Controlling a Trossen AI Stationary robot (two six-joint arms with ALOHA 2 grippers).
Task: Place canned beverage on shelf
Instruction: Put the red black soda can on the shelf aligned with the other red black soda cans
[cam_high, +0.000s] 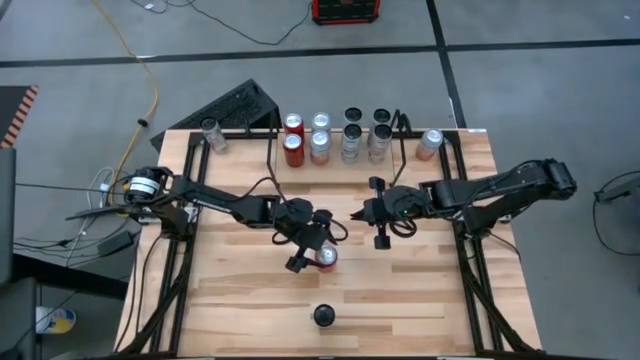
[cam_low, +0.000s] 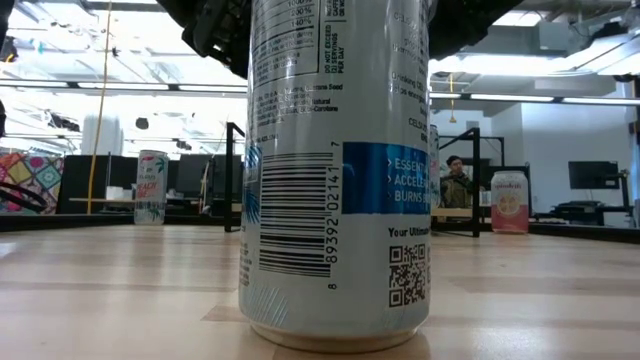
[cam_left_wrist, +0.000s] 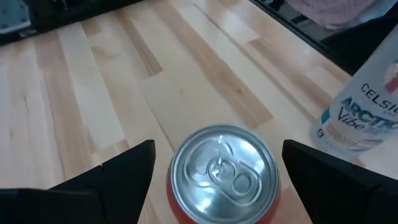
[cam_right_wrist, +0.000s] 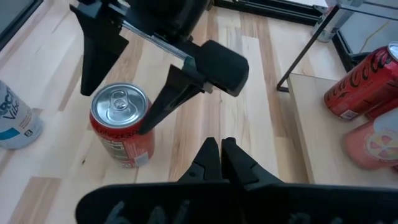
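On the pale wooden table (cam_high: 420, 290), the left gripper (cam_high: 310, 252) straddles an upright red aluminium can (cam_right_wrist: 119, 127) with fingers apart, base hidden, while the right gripper (cam_right_wrist: 220, 160), at three o'clock, is pressed together.

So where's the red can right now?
In the high view the red can stands mid-table, between the left gripper's open fingers, well in front of the shelf.
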